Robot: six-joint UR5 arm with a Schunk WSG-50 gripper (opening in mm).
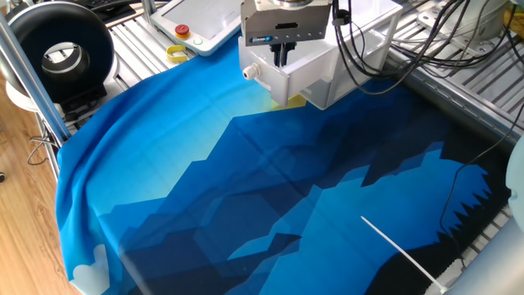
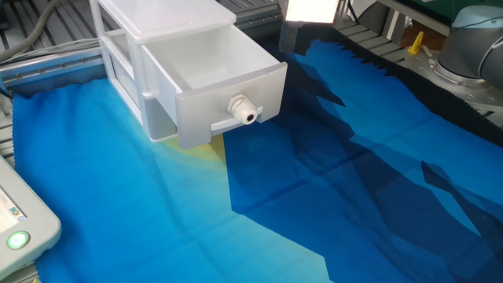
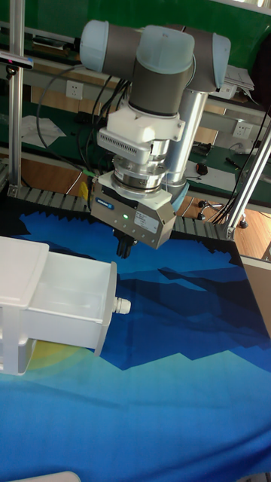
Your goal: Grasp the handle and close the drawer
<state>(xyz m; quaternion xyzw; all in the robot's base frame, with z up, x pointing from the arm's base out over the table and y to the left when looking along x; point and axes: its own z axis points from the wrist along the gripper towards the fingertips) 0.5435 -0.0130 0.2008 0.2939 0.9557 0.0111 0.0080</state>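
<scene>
White plastic caught our eye first: the drawer [image 2: 216, 75] stood pulled well out of its small cabinet [image 2: 157, 20] in the upper left of the other fixed view, its front panel facing lower right and the handle [image 2: 243, 109] jutting from the middle of that panel. All of it sat on a blue cloth [image 2: 330, 196] spread over the bench.

In the tall fixed view we found the gripper [image 3: 123, 246] hanging above the handle [image 3: 120, 305], a little toward the upper part of the frame, fingers pointed downward. It was apart from the knob, with clear air between them and nothing held. Its dark fingers looked close together there, but we could not tell for certain whether they were pressed together or slightly spread. In one fixed view the gripper [image 1: 282, 56] sat at the top centre, with the handle [image 1: 250, 72] just below and to its left, at the middle of the drawer's front panel.

We judged the coming move turned on this: the knob lay below the gripper, and its axis ran horizontally, out from the drawer front, along the line the drawer would slide. The gripper would need to descend and straddle that stub before pushing toward the cabinet.
</scene>
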